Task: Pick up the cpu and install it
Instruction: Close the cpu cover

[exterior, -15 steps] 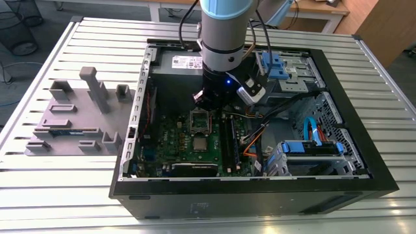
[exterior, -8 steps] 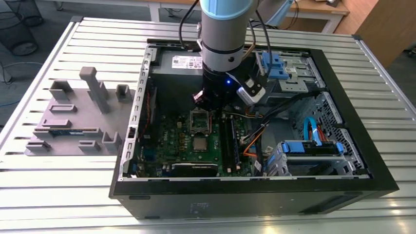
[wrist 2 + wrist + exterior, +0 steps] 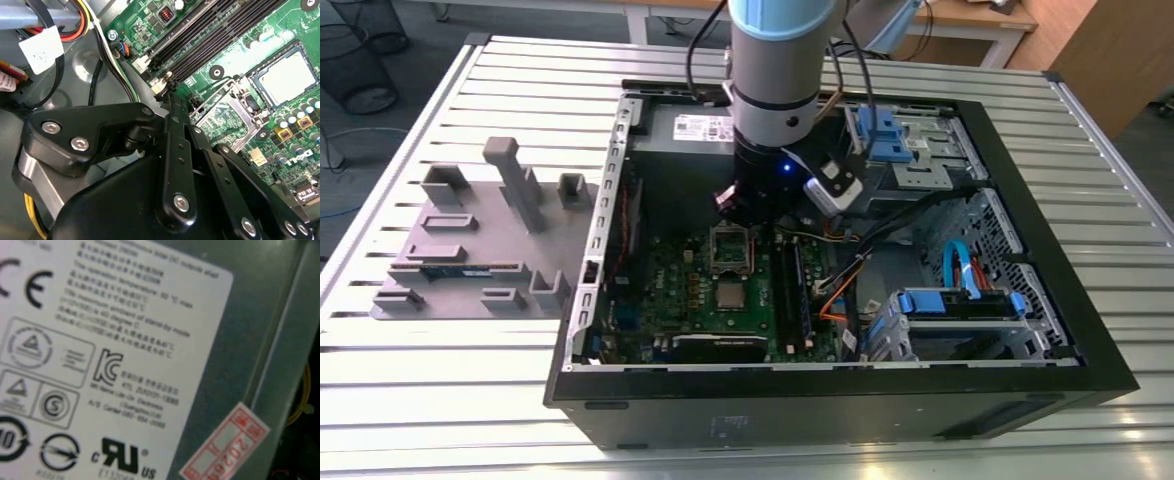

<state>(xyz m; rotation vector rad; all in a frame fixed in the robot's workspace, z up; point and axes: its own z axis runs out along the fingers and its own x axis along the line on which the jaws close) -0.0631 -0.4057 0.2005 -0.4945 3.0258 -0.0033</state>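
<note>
Since the black gripper (image 3: 744, 212) hangs inside the open black computer case (image 3: 1067, 370), I'm placing everything off the green motherboard (image 3: 670, 290). I can tell from the linkage in the second wrist view that the jaws are closed. The small square silver-topped cpu (image 3: 730, 293) lies flat on the board, apart from the gripper, with the rectangular metal socket frame (image 3: 731, 246) between them. Being square, it has no long axis. I'd judge it not gripped.
</note>
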